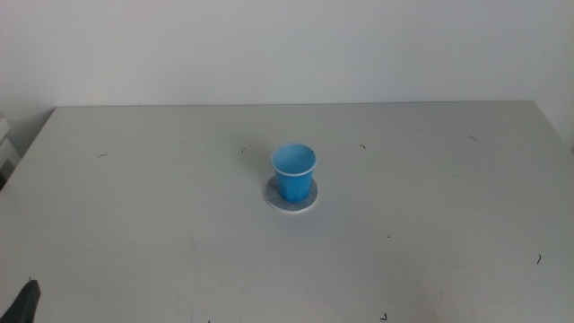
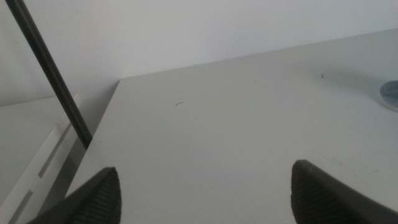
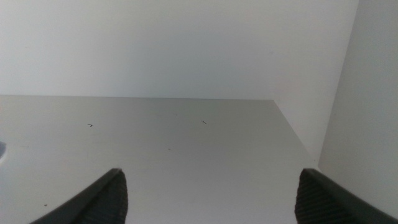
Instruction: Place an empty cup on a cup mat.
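Note:
The bright blue cup (image 1: 294,171) stands upright and empty on the round grey cup mat (image 1: 291,198) near the middle of the table. An edge of the mat also shows in the left wrist view (image 2: 390,95). My left gripper (image 2: 205,190) is open and empty over the table's near left part; only a dark tip of it (image 1: 25,301) shows in the middle view's bottom left corner. My right gripper (image 3: 208,193) is open and empty over the table's right part, out of the middle view.
The white table (image 1: 430,224) has small dark specks. A wall rises behind its far edge. A thin dark rod (image 2: 50,74) and a white ledge (image 2: 43,158) stand beyond the table's left edge.

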### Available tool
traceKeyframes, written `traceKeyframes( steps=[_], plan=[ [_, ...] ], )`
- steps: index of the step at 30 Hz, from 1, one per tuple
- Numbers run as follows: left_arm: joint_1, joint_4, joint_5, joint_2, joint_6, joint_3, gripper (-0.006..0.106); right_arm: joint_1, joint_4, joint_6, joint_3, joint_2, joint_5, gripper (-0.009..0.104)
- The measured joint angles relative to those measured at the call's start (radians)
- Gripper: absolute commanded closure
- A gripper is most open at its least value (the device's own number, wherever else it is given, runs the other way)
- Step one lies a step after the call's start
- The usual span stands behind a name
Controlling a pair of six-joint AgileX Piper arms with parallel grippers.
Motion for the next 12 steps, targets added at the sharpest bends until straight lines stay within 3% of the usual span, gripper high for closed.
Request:
traceKeyframes(
  steps=[12],
  plan=[
    [0.0,-0.001,0.007,-0.105,0.001,0.064,-0.005,0.0,0.0,0.0,0.0,0.0,0.0,0.001]
  ],
)
